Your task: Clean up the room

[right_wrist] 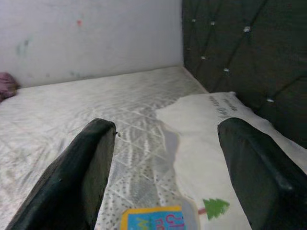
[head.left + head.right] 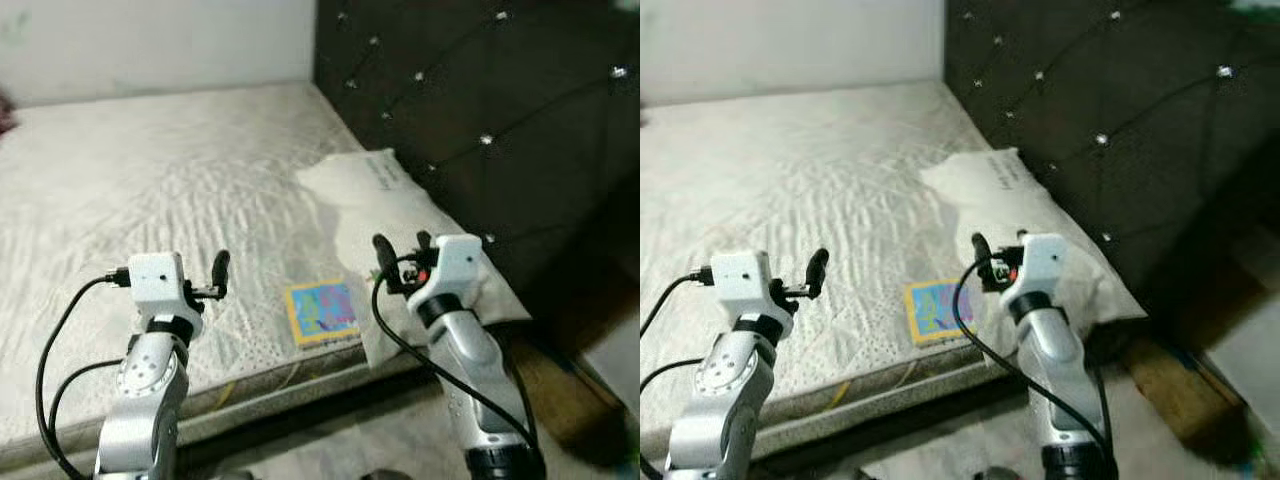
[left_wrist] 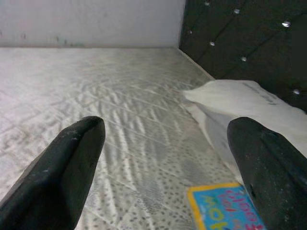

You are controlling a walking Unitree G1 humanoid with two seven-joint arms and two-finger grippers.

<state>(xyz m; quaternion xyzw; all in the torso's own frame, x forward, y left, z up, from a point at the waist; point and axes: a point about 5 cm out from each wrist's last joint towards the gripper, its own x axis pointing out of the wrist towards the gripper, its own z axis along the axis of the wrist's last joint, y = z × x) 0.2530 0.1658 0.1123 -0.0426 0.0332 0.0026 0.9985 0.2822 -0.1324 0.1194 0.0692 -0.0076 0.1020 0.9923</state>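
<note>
Lying flat on the bare mattress [image 2: 180, 170], close to its near edge, a small colourful booklet [image 2: 321, 312] with a yellow border is seen just beside a white pillow [image 2: 400, 215] that rests against the dark tufted headboard [image 2: 500, 100]. Both arms are raised above the near edge of the bed. The left gripper [image 3: 165, 167] is held wide apart with nothing between its fingers, aimed across the mattress towards the far wall. The right gripper [image 1: 165, 167] is likewise spread wide and empty, pointed over the pillow's near end, where a small green tree print [image 1: 214, 206] can be made out.

The booklet is judged to be light, thin and bendable; lying flush on the quilted surface, it offers little to pinch, so an edge would best be taken, probably the side nearest the mattress border, where one finger could be slid beneath. The pillow is judged soft and light, and would be gripped at a corner, where the cloth bunches and gives way readily.
</note>
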